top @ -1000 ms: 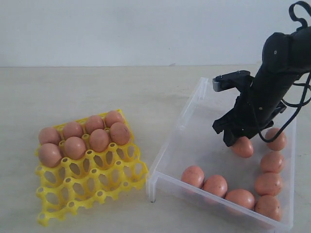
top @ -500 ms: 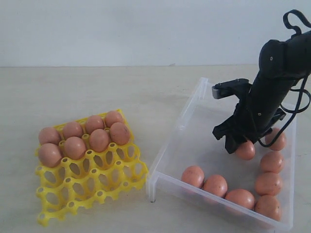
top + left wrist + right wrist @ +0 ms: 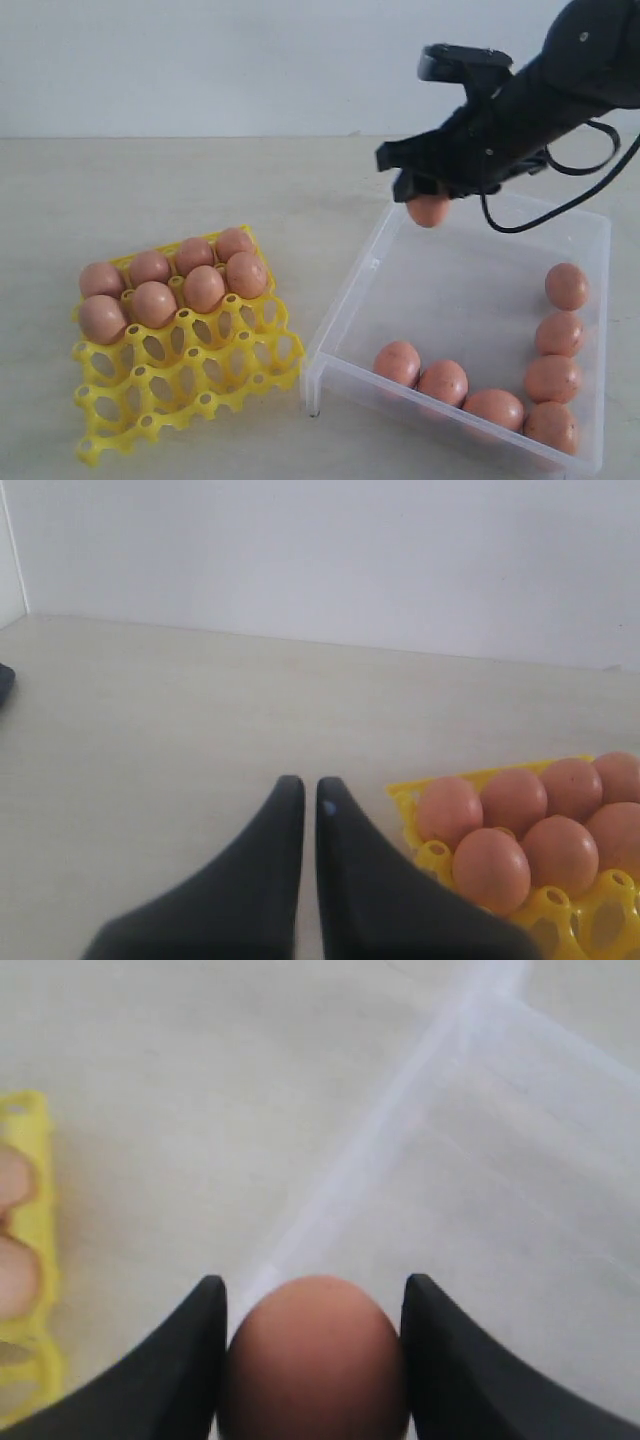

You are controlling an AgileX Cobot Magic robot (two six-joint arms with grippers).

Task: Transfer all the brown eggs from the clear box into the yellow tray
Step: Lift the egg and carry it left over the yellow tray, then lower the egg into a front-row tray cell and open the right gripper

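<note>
right end effector (image 3: pixel 428 203) | brown egg (image 3: pixel 429 211) between jaws | over clear box (image 3: pixel 345 300)

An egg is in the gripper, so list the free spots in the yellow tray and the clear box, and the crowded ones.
Yellow tray: the cups between its two filled far rows of brown eggs and its near edge are empty. Clear box: floor bare toward the tray side and the middle; remaining eggs crowd its near wall and right wall.

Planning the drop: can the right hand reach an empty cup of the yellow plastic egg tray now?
Likely yes: the right hand holds a brown egg above the transparent plastic box, only bare table lies between, and the yellow plastic egg tray has empty front rows.
</note>
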